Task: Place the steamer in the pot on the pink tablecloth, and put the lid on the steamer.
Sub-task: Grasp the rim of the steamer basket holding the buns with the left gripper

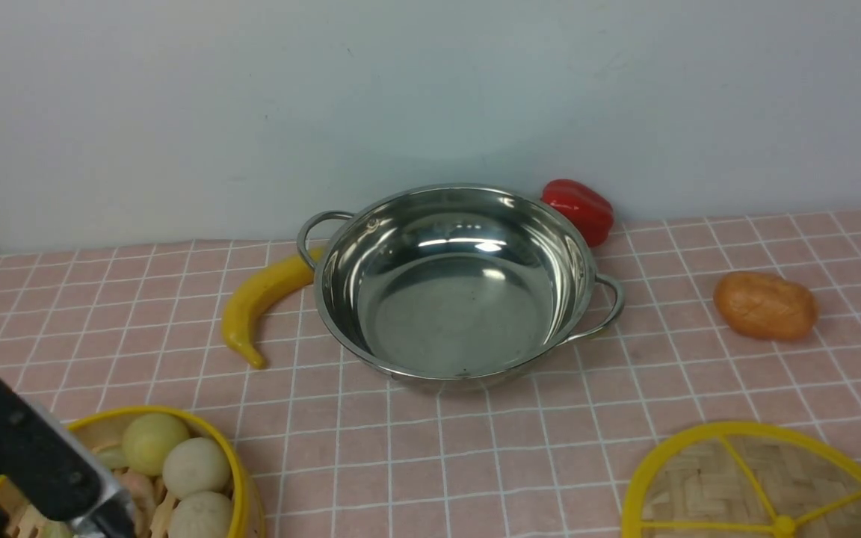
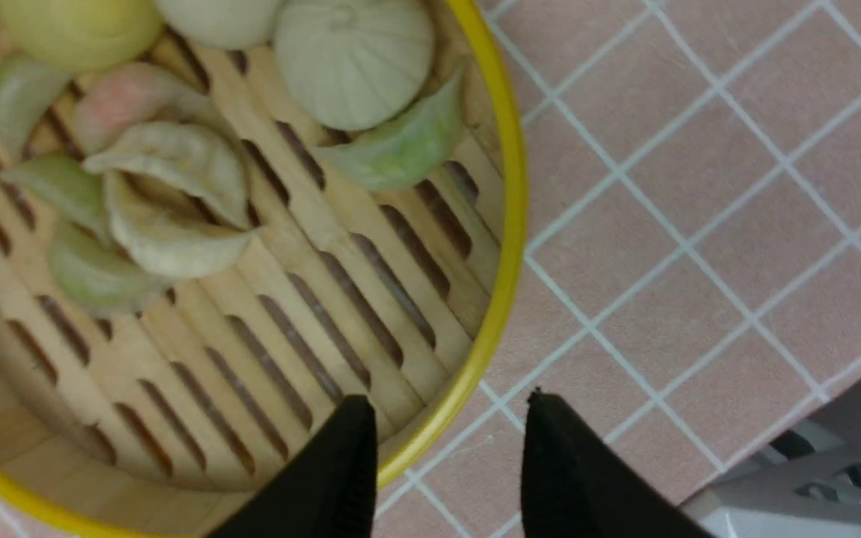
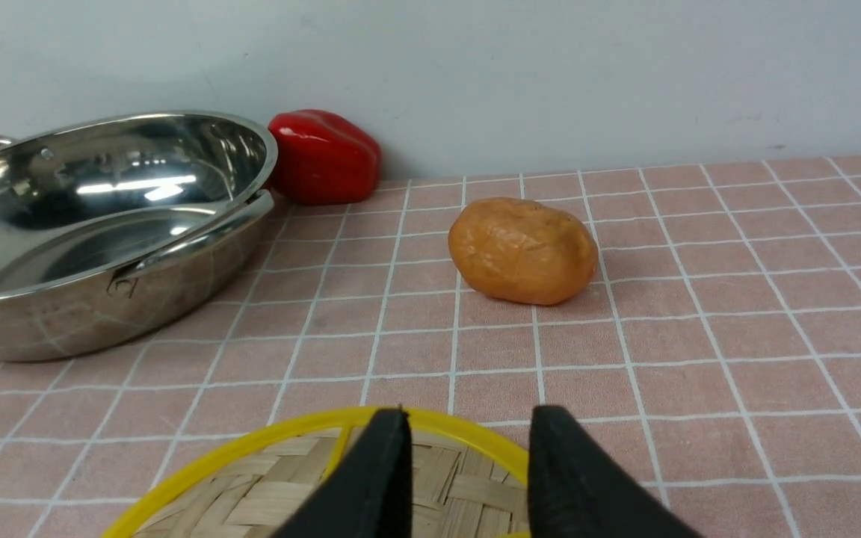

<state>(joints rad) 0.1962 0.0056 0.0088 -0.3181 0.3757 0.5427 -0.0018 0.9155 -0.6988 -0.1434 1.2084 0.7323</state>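
Observation:
The steamer, a bamboo basket with a yellow rim, holds buns and dumplings at the near left of the pink tablecloth. In the left wrist view, my left gripper is open and above the steamer's rim. The empty steel pot stands in the middle, further back. The woven lid lies flat at the near right. My right gripper is open and empty, held up on the near side of the lid. It does not show in the front view.
A yellow banana touches the pot's left side. A red pepper sits behind the pot by the wall. An orange potato lies right of the pot. The cloth's near edge is close to the steamer.

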